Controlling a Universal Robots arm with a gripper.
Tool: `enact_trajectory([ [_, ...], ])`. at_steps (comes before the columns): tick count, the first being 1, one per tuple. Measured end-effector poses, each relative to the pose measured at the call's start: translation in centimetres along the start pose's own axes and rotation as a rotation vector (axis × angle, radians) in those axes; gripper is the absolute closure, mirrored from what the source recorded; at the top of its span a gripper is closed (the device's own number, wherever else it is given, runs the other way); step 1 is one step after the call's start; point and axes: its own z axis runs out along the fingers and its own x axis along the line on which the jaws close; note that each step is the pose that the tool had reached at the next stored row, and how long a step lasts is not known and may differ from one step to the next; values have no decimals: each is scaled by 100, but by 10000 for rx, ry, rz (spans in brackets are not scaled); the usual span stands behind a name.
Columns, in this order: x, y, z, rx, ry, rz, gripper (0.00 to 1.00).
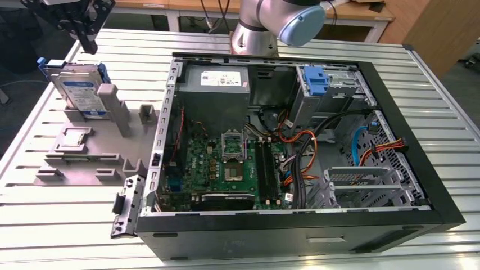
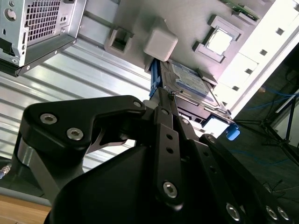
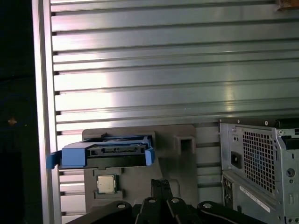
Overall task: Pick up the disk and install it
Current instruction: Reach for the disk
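Note:
The disk stands on edge in a grey fixture at the exterior view's left, beside the open computer case. It is silver with a white-and-blue label and a blue bracket. My gripper hangs just above and slightly behind the disk, apart from it, with its fingers pressed together and nothing between them. In the second wrist view the shut gripper points at the disk. In the first wrist view the disk lies ahead of the gripper.
Inside the case a grey power-supply box sits at the back, with a blue latch on the drive bay beside it. Cables cross the motherboard. A processor chip rests in the fixture. The arm's base stands behind the case on the slatted table.

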Motion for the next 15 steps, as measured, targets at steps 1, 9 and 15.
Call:
enact_trajectory([
  [1, 12, -1, 0, 0, -1, 0, 90],
  [9, 133, -3, 8, 0, -2, 0, 90],
  [15, 216, -3, 18, 0, -2, 1, 90],
])
